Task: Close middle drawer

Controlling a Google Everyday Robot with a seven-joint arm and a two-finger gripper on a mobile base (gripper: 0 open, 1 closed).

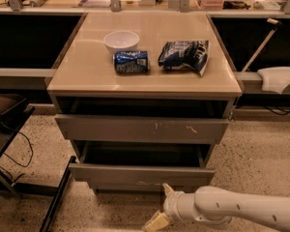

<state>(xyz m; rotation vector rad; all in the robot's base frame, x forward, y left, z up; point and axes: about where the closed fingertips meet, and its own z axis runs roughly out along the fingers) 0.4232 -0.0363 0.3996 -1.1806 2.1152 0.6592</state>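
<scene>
The middle drawer (135, 175) is the lower, plain grey wood-grain one, and it stands out only a little from the cabinet. A narrow strip of its dark interior (140, 155) shows. My gripper (161, 206) is low in the view, just below and in front of the drawer front's middle. Its pale fingers are spread apart. The upper fingertip (167, 189) is at the front's lower edge and the other fingertip (154, 222) points down toward the floor. It holds nothing.
Above is a grey drawer front with pale scratch marks (141, 128), also slightly out. On the cabinet top (87, 71) are a white bowl (121, 39), a blue can on its side (131, 62) and a dark chip bag (184, 55). A black stand (9, 124) is at the left.
</scene>
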